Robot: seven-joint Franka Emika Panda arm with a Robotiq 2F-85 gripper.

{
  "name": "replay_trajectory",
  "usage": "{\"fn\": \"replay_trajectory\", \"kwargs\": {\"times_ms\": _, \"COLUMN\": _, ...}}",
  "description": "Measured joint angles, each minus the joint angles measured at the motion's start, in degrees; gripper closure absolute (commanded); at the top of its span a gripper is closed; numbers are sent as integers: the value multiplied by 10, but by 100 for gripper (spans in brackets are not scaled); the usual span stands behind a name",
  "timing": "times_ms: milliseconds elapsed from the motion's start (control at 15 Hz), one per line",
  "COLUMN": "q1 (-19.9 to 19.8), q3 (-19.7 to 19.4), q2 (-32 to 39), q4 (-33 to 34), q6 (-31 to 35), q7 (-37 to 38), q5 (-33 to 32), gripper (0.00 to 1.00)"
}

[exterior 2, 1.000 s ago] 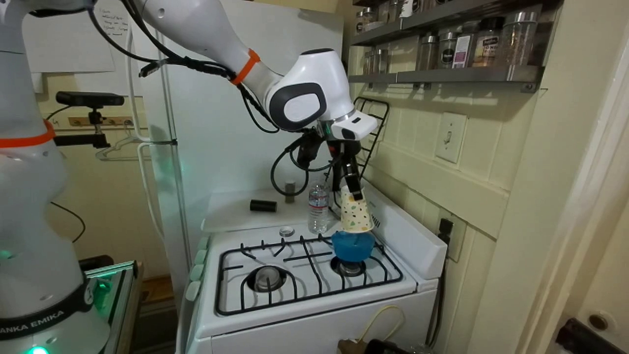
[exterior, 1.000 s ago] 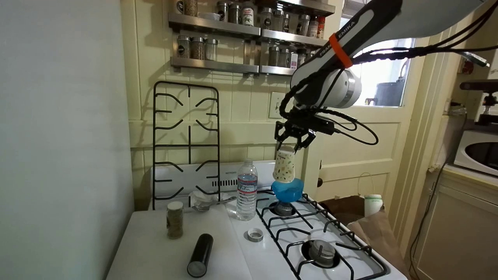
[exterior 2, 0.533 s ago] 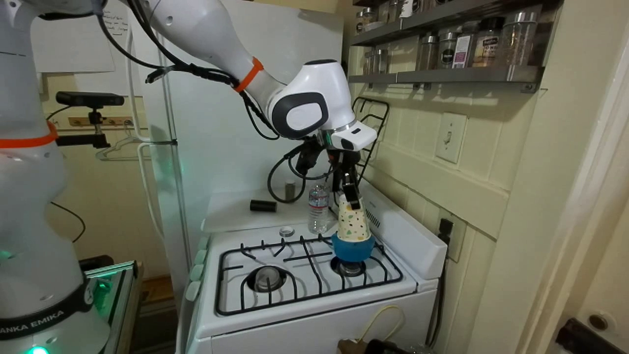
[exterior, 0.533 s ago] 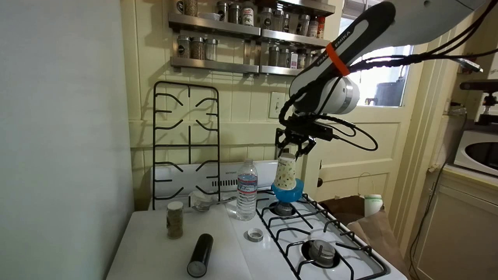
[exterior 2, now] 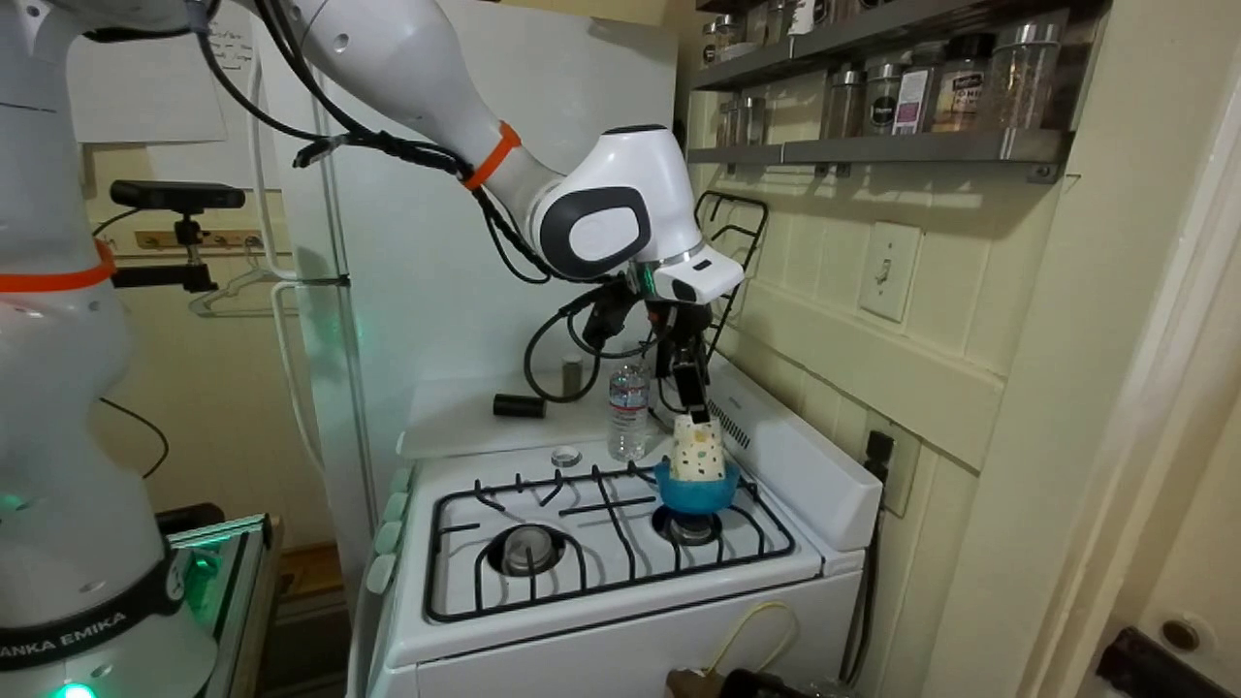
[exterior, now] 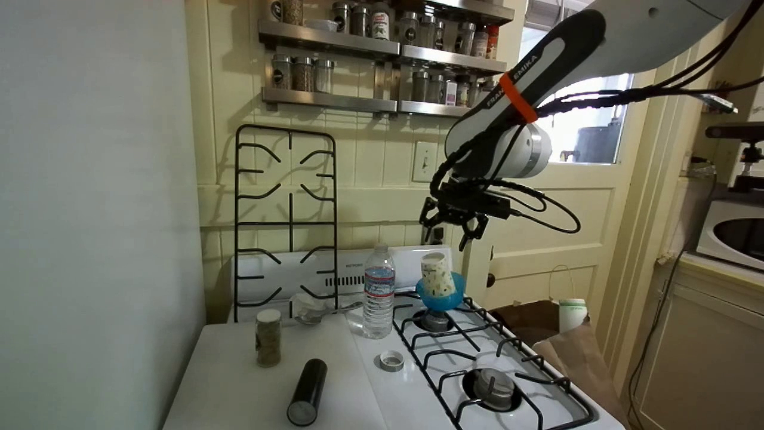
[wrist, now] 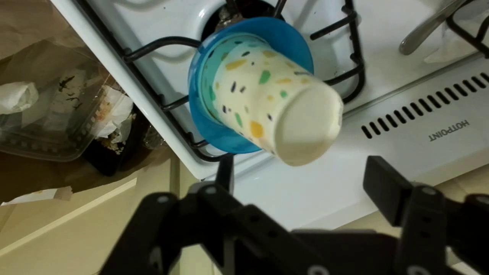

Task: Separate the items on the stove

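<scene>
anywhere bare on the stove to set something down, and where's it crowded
Free: the white surface between the spice jar, dark cylinder, bottle and ring; also the front burner, bordered by grate bars. Crowded: the back burner, where the paper cup sits upturned in the blue bowl below the open gripper, and near the back panel, beside the metal utensil.

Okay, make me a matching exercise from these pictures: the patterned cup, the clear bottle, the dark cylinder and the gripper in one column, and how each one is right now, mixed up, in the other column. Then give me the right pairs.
Column one
1. Patterned cup
2. Clear bottle
3. Dark cylinder
4. Gripper

Column two
A. Lying on its side
B. Open, holding nothing
C. Upside down in the blue bowl
D. Standing upright on the white stove

Right pairs
1-C, 2-D, 3-A, 4-B
</scene>
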Motion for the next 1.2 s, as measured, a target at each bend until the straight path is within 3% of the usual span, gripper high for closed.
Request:
{"fn": "replay_trajectory", "kwargs": {"times_ms": 333, "q1": 11, "q3": 1, "q2": -19, "q4": 1, "q6": -1, "q7": 19, "q5": -29, "gripper": 0}}
{"fn": "replay_trajectory", "kwargs": {"times_ms": 667, "q1": 40, "q3": 47, "q2": -70, "q4": 3, "q6": -28, "q7": -120, "q5": 54, "gripper": 0}}
{"fn": "replay_trajectory", "kwargs": {"times_ms": 933, "q1": 65, "q3": 68, "q2": -79, "q4": 21, "q6": -114, "q7": -235, "q5": 147, "gripper": 0}}
{"fn": "replay_trajectory", "kwargs": {"times_ms": 1200, "q1": 64, "q3": 65, "q2": -49, "q4": 48, "q6": -175, "q7": -271, "q5": 148, "gripper": 0}}
